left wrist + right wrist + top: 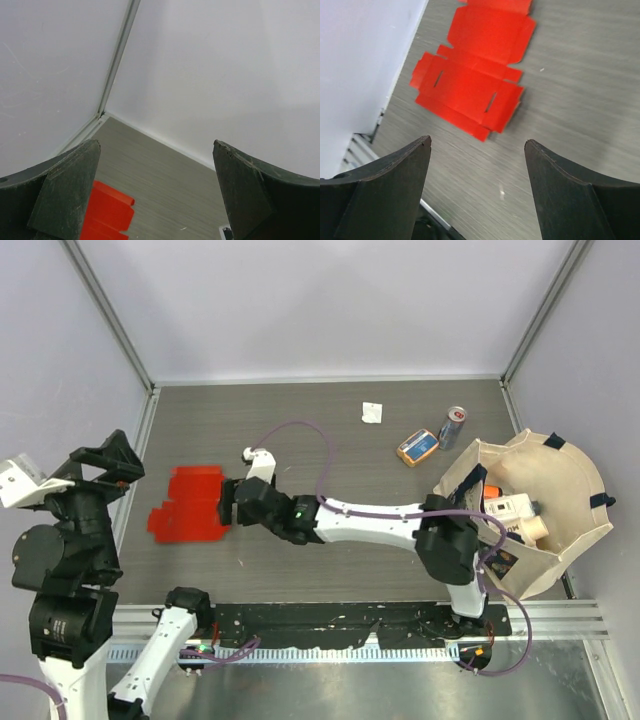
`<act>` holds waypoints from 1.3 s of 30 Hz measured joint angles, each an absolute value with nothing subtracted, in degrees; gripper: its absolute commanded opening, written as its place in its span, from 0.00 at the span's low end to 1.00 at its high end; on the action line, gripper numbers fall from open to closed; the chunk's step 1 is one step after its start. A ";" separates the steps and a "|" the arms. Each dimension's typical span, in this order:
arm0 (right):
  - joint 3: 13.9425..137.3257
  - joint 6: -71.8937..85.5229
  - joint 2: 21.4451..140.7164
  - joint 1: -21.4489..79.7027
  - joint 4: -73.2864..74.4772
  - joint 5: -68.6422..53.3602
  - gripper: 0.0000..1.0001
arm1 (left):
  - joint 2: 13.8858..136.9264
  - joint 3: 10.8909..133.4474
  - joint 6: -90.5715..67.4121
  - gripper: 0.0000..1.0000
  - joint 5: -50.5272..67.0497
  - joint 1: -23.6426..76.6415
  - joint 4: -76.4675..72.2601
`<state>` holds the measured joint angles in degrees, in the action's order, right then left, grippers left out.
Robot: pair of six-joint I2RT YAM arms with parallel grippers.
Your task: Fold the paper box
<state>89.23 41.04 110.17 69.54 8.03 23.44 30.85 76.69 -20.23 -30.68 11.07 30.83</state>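
Couldn't see paper box (188, 505) R edge under right gripper (226, 508) | cropped at btm, L wrist view | couldn't read can (452, 426) label

Overhead camera sat high behind the arm bases, tilted down and forward, far enough off to take in the whole table (330, 430). Left wrist camera rode high at the left edge, peering past the left gripper (155, 147) into the far-left wall corner. Right wrist camera hung close over the tabletop, looking down past the right gripper (477, 142). All three caught the red paper box (190, 505): left wrist just a sliver of the box (107, 215), right wrist most of the box (475, 85).
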 measured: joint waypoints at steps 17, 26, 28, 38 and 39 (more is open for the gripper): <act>88.95 62.85 128.66 69.41 -4.69 23.77 0.55 | 30.76 72.71 -19.09 1.00 -25.56 12.40 33.34; 91.26 65.73 132.16 68.77 -7.33 21.37 0.40 | 30.55 72.49 -19.29 1.00 -23.00 13.17 33.32; 92.16 66.04 133.10 68.71 -7.86 20.71 0.24 | 30.52 72.29 -19.31 1.00 -22.50 13.17 33.28; 91.72 59.72 133.23 65.12 -7.31 13.56 0.01 | 30.85 70.76 -19.03 1.00 -17.34 13.17 32.93; 90.54 56.64 131.74 63.68 -6.35 10.90 0.01 | 31.07 70.76 -18.87 1.00 -16.36 13.17 32.84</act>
<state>90.54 56.64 131.74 63.68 -6.35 10.90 31.07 70.76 -18.87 -16.36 13.17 32.84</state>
